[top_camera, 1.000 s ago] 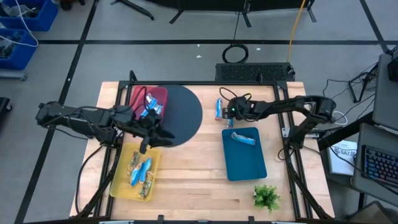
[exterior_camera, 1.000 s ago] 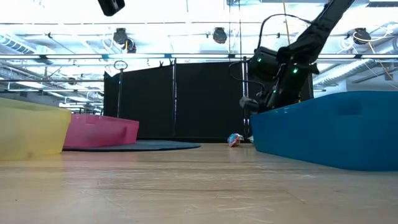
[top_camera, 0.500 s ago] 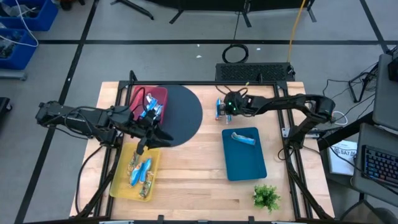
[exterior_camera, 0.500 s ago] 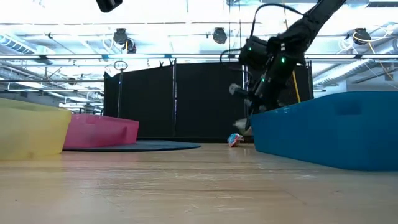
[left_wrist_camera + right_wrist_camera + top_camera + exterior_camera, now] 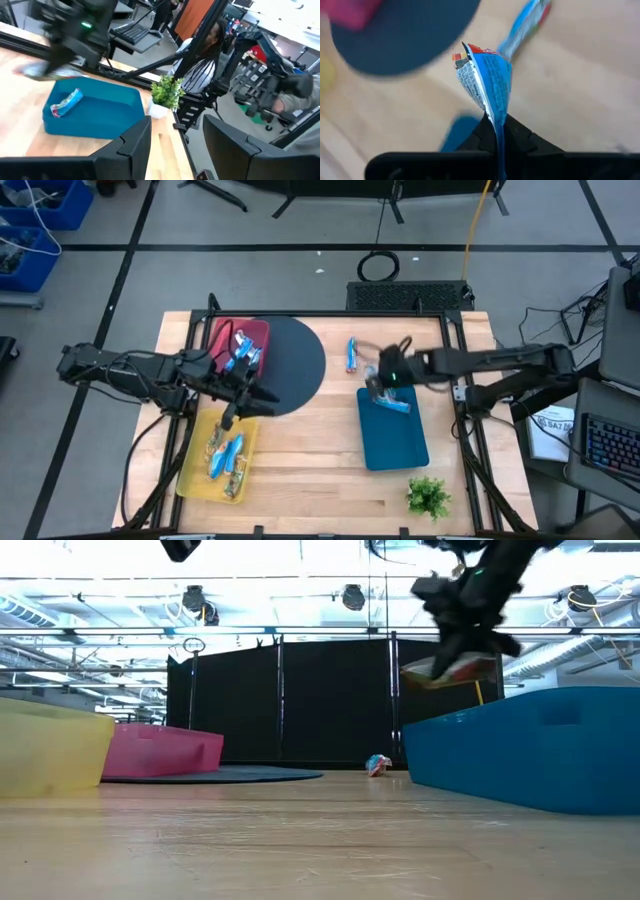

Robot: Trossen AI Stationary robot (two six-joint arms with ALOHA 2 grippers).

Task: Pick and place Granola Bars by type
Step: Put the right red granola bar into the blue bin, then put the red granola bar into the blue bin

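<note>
The right gripper (image 5: 378,383) has its jaws pinched tight on a bar (image 5: 487,80) with a blue and white wrapper, and is carrying it above the rim of the blue bin (image 5: 393,442), at the end farthest from the plant (image 5: 428,497). So this looks like the carry-and-drop step. One bar (image 5: 392,403) already lies in that bin, and the next move calls for getting fully over the bin and letting go beside it.

Another bar (image 5: 352,354) lies on the bare wood near the dark round mat (image 5: 300,360), apparently waiting to be sorted. More bars sit in the pink bin (image 5: 223,332) and the yellow bin (image 5: 195,470).

The left gripper (image 5: 247,398) hovers between those two bins, jaws partly open and, as far as I can tell, empty. It is well apart from the right arm, so nothing seems to block the drop.
</note>
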